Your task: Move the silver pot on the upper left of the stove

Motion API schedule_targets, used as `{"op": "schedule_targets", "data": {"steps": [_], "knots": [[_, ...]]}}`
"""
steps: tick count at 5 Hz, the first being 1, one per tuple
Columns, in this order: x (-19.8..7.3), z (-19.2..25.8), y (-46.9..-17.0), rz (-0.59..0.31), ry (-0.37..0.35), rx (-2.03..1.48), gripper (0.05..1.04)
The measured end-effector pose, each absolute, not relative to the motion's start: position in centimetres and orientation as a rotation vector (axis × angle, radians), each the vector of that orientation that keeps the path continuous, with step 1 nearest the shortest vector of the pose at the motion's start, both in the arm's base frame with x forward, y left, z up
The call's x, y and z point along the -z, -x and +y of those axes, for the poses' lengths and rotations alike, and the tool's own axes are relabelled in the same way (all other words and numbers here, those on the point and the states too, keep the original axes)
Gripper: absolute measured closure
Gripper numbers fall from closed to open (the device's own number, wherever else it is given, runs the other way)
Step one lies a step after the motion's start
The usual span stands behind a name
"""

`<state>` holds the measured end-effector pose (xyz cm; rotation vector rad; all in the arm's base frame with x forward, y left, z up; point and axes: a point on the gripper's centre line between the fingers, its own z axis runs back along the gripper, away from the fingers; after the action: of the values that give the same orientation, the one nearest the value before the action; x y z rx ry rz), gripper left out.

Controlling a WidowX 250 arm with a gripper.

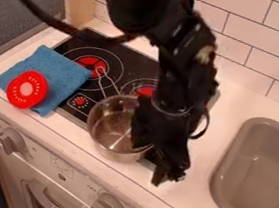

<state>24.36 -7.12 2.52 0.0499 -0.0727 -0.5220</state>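
My gripper (161, 156) hangs at the right side of the silver pot (113, 124), covering part of its right rim and wall. Whether it touches the pot I cannot tell. The pot sits upright at the front of the black stove (70, 49), over the cooktop's front edge, with its thin wire handle pointing up and left across the burners. At the stove's upper left is a red burner ring (92, 65); the handle's end lies over it. The arm hides much of the stove's right part.
A blue cloth (64, 77) lies over the stove's left edge, with a red round lid (27, 89) on its lower left part. The grey sink (250, 181) is at the right. Behind the counter stands a white tiled wall (250, 29); oven knobs line the front.
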Motion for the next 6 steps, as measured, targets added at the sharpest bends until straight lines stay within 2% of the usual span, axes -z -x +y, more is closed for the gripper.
{"op": "schedule_targets", "data": {"steps": [1,3,4,5,6], "knots": [[-0.5,-7.1,-24.7,-0.054,-0.072,0.503,0.116],[-0.6,-6.7,-25.0,-0.073,-0.065,0.497,0.704],[-2.4,-6.4,-24.7,-0.109,-0.037,0.495,0.907],[-6.5,-5.8,-24.7,-0.170,0.003,0.549,1.011],[-9.9,-5.1,-26.2,-0.202,0.004,0.596,1.017]]}}
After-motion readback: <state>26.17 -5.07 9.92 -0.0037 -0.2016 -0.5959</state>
